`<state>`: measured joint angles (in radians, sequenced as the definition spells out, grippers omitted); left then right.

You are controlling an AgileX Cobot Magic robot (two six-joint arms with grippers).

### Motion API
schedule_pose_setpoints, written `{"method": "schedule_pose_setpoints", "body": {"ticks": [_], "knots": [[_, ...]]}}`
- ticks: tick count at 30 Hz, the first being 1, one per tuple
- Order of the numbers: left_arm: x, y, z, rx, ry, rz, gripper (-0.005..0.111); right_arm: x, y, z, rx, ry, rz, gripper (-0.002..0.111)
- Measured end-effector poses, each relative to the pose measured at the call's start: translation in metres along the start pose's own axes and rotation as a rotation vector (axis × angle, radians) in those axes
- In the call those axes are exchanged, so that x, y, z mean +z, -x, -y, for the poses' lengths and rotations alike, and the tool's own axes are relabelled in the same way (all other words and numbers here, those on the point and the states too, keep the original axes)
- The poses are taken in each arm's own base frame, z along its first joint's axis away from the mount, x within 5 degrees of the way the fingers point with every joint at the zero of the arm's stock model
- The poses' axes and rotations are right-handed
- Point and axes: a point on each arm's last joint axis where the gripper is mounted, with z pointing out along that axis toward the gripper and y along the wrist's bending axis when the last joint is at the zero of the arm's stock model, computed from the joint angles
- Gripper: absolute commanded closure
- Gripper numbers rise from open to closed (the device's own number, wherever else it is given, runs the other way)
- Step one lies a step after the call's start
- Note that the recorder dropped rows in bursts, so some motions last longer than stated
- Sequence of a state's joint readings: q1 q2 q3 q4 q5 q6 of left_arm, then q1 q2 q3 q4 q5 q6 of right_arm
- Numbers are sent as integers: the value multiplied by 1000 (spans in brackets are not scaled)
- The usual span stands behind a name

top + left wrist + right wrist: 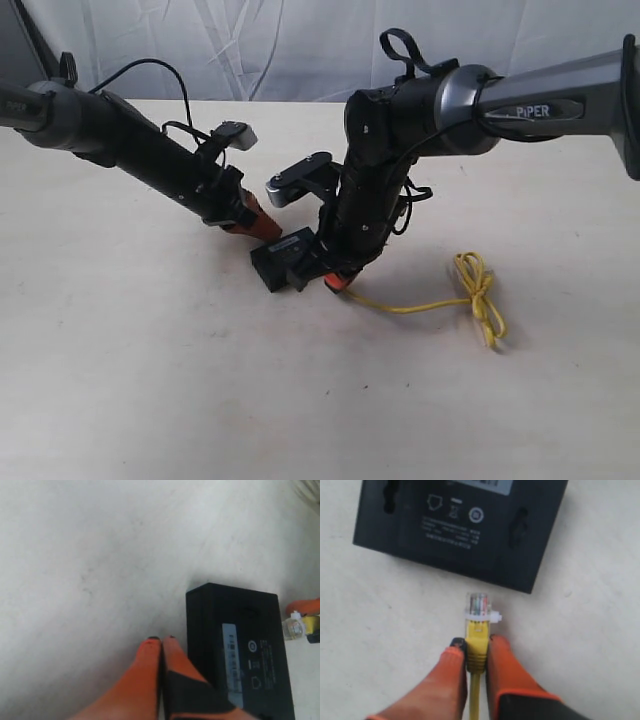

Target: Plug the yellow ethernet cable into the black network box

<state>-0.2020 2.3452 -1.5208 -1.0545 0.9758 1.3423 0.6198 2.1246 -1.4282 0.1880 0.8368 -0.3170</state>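
Yellow ethernet cable (478, 622) between right claw (477, 643) fingers

Bare table (395, 610) separates cable plug (479, 605) from black network box (485, 545).

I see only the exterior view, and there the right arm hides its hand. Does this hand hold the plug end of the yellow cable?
Observer: Yes. The right wrist view shows the right hand shut on the yellow ethernet cable just behind its clear plug.
Operator: Is the plug inside the black network box?
Observer: No. It points at the box, but bare table shows between them.
Operator: And the left hand?
Observer: It is shut, holding nothing, close beside the box's side.
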Motion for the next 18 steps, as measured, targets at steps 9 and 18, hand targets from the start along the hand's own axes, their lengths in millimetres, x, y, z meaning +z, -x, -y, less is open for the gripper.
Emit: {"method": "schedule_pose_setpoints", "body": {"ticks": [9, 18], "knots": [[3, -2, 0, 5, -17, 2, 107, 6, 0, 1, -3, 3, -4, 109], [4, -2, 0, -6, -44, 13, 107, 14, 0, 2, -7, 5, -12, 109]]}}
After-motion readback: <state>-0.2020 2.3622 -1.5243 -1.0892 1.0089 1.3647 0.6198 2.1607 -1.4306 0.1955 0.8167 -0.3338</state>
